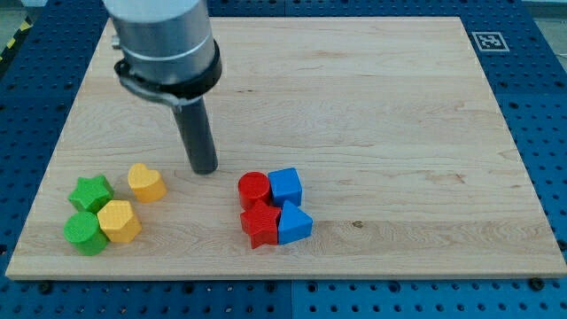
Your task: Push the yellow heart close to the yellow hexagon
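The yellow heart (pixel 146 182) lies at the view's lower left on the wooden board (pixel 372 115). The yellow hexagon (pixel 119 221) sits just below and left of it, a small gap between them. My tip (pixel 205 168) rests on the board to the right of the yellow heart, slightly above it, and apart from it. The rod rises from the tip to the arm's grey body at the view's top left.
A green star (pixel 92 192) and a green round block (pixel 84 233) touch the hexagon's left side. A cluster of a red cylinder (pixel 253 188), blue cube (pixel 285 186), red star-like block (pixel 260 223) and blue triangle (pixel 295 223) lies right of the tip.
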{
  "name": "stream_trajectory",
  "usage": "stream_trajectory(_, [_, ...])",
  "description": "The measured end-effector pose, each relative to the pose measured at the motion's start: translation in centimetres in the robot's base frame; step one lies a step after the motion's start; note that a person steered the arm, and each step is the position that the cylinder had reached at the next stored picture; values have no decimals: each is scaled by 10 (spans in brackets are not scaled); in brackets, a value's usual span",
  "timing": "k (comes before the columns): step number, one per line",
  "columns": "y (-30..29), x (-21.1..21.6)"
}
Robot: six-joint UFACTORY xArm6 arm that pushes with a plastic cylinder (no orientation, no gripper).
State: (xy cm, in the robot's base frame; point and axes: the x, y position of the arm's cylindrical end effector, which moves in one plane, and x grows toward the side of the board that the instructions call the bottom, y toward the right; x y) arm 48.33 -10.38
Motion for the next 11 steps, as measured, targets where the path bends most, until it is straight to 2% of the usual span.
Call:
stream_trajectory(2, [-41, -9])
stream_trajectory(4, [-59, 5])
stream_trajectory(5, [-44, 14])
stream_trajectory(7, [-74, 33])
stream_trajectory(11, [-79, 40])
